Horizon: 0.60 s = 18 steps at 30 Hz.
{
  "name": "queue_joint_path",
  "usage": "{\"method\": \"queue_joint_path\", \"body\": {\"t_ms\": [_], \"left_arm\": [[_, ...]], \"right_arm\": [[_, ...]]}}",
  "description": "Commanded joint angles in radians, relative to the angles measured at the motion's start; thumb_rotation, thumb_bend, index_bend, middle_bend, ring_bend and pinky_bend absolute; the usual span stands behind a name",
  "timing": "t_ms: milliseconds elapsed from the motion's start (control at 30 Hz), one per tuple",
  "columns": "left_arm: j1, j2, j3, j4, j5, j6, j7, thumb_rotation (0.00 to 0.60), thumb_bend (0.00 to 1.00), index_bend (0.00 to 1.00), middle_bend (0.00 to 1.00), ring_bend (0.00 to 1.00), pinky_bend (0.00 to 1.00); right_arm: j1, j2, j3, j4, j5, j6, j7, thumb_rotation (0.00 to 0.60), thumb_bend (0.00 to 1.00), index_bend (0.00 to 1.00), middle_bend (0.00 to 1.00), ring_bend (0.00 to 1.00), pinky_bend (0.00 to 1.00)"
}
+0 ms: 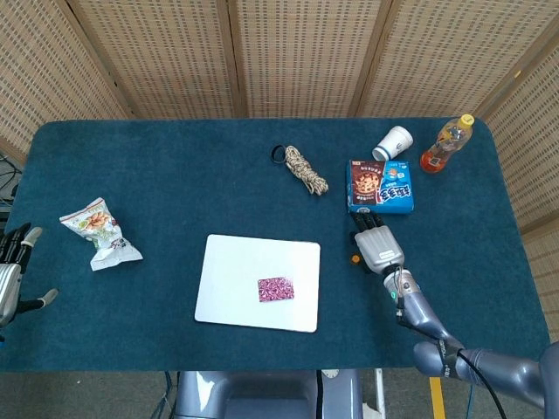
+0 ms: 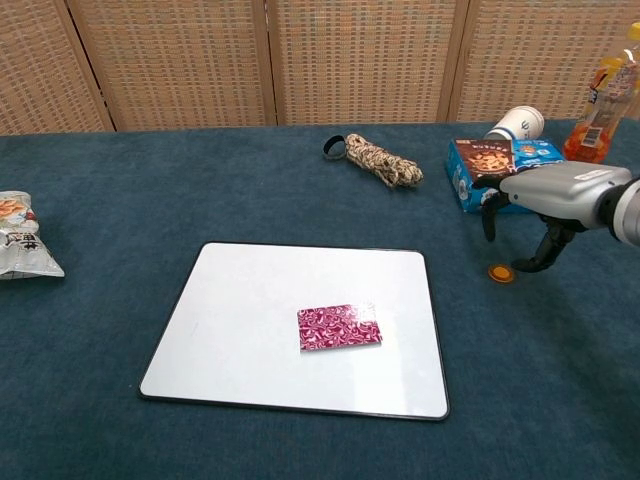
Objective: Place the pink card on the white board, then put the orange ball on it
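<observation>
A: Wicker screens point(image 1: 288, 52) are seen behind; a blue cloth table point(image 1: 175, 166) fills both views. Where's the card?

B: The pink card point(image 1: 275, 289) is laid flat on the white board point(image 1: 236, 271), toward the board's right front part; the board sits near the table's front edge, approx. centre.

A: And the ball?

B: The orange ball point(image 2: 500, 272) is found on the cloth just off the board's right edge, not on the board; it looks small and rather flat from the chest view.

A: Right hand?

B: The right hand point(image 2: 530, 215) is held just right of the ball w/ fingers point(image 2: 545, 255) pointed down and spread, one tip just beside the ball; nothing is grasped. Contact can't be told.

A: Left hand?

B: The left hand point(image 1: 10, 271) is seen at the table's left edge, released, fingers apart, nothing held.

A: Other items?

B: A snack bag point(image 1: 98, 232) by the left edge; a rope coil point(image 1: 303, 169), cookie box point(image 1: 381, 186), tipped paper cup point(image 1: 395, 142) and juice bottle point(image 1: 445, 147) toward the back right corner.
</observation>
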Motion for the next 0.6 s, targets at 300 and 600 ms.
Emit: {"method": "queue_joint_path", "body": {"t_ms": [300, 600], "left_arm": [[0.0, 0.001, 0.001, 0.0, -0.002, -0.001, -0.004, 0.6, 0.0, 0.0, 0.0, 0.0, 0.0], [-0.002, 0.001, 0.001, 0.0, -0.005, -0.003, -0.002, 0.6, 0.0, 0.0, 0.0, 0.0, 0.0]], "right_arm": [[-0.013, -0.04, -0.017, 0.056, -0.039, -0.013, 0.045, 0.6, 0.35, 0.38, 0.0, 0.0, 0.0], [-0.017, -0.067, -0.016, 0.094, -0.046, -0.024, 0.067, 0.6, 0.35, 0.38, 0.0, 0.0, 0.0]]}}
